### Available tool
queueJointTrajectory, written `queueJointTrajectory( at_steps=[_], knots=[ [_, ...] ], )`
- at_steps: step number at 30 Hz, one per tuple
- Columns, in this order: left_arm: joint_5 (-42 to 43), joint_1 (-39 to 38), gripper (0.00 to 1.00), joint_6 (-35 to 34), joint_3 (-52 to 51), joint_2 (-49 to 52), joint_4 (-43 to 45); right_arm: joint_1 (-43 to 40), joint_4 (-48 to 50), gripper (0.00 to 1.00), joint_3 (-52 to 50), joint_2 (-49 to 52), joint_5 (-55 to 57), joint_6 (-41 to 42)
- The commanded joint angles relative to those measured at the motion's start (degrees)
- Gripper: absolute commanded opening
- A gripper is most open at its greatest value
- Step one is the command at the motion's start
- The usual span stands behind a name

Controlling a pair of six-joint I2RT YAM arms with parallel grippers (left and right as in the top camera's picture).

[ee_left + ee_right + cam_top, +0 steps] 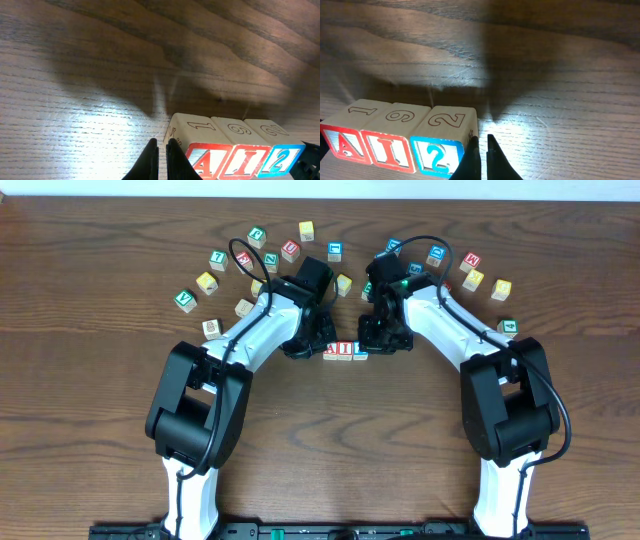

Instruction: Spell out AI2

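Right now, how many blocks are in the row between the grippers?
3, touching: A block by the left gripper, I block in the middle, 2 block by the right gripper; none seem hidden.

You have red-framed wooden "A" cube (205,164) leftmost, red-framed wooden "I" cube (243,161) touching its right side, blue-framed wooden "2" cube (280,160) touching next, other wooden cubes (306,230) scattered behind the row.

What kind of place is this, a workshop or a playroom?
Probably a robotics lab or test bench, not a playroom. Two robot arms are mounted at a wooden table, toy letter blocks lie scattered on it, and three cubes stand lined up to read AI2.
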Motion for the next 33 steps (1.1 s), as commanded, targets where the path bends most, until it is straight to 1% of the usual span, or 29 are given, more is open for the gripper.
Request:
queueJointTrajectory(
  at_steps=[1, 6, 15, 33],
  knots=[
    [0.5, 0.1, 0.08, 0.4, -0.4, 0.8, -0.1, 0.9, 0.2, 0.01, -0.3, -1.7, -1.4, 0.7],
    [0.5, 0.1, 0.08, 0.4, -0.4, 0.8, -0.1, 1.6, 0.6, 0.01, -0.3, -1.7, -1.6, 0.8],
    [0.5, 0.0, 0.08, 2.8, -0.4, 0.8, 0.1, 1.5, 1.1, 0.01, -0.2, -1.7, -1.6, 0.7],
    [0.5, -1.9, 0.08, 3.4, -0.4, 0.8, 4.9, 0.3, 3.1, 0.01, -0.2, -1.7, -1.6, 0.7]
  ],
)
